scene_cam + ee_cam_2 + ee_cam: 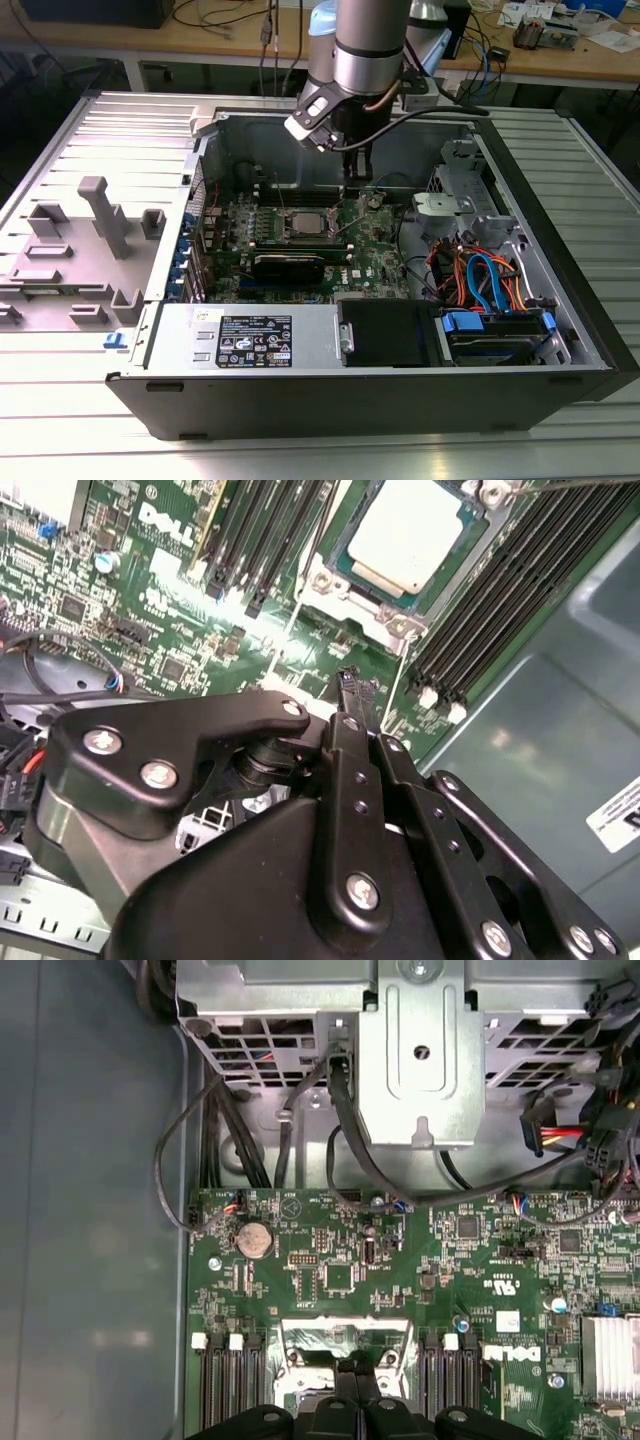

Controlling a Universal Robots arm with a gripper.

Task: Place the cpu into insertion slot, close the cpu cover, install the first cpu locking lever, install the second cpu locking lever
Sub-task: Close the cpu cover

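Inside the computer case (pixel 270 140), the gripper (pixel 352 685) hangs near the insertion slot (pixel 340 545), pinched together on nothing. The cpu (pixel 405 535) sits framed by the cpu cover (pixel 330 583). A skewed push could slip and gouge the motherboard (pixel 180 630).

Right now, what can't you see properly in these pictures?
- The cpu: in the second wrist view, one corner is cut off by the picture's edge.
- The insertion slot: in the first wrist view, part of it is hidden behind the tool.
- The cpu cover: in the exterior view, it is too small to tell whether it is latched.
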